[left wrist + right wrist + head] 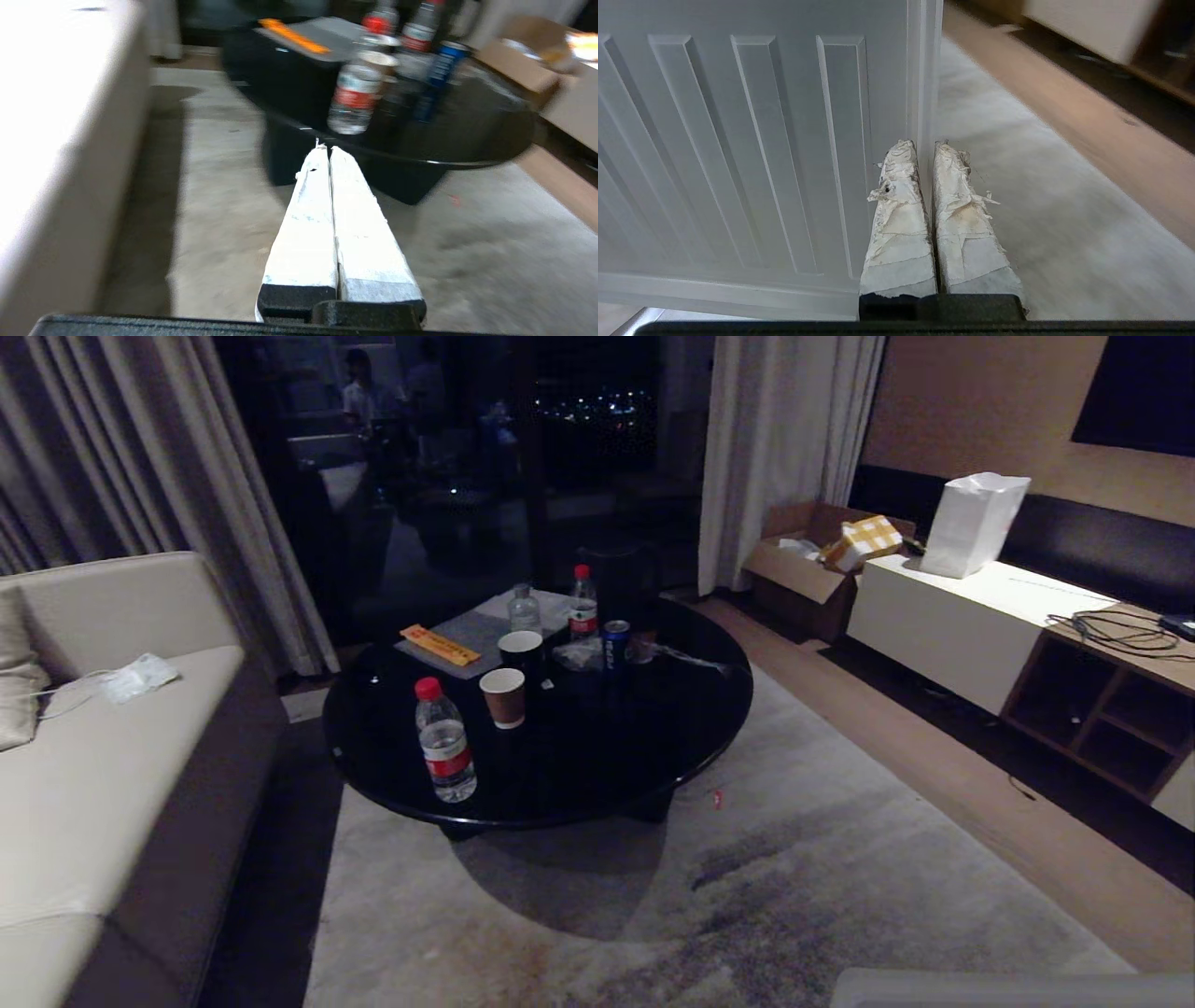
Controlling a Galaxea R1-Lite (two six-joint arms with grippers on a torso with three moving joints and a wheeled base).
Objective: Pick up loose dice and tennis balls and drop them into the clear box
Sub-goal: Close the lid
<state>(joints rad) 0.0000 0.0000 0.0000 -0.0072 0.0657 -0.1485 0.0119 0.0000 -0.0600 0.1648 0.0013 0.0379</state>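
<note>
No dice, balls or clear box in sight — left gripper (329,149) and right gripper (924,145) both pressed together, empty. Risk: driving blind into the round table (653,747) and toppling bottles.

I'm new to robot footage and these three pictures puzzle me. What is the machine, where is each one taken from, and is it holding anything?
It is a wheeled robot with two arms. The wide picture comes from its head camera, looking across a rug at a round black table bearing water bottles, paper cups and a blue can. The other two come from cameras on its wrists. The left claw is shut and empty, pointing toward the table. The right claw is shut and empty too, beside a ribbed whitish lid. No dice, tennis balls or clear box show.
</note>
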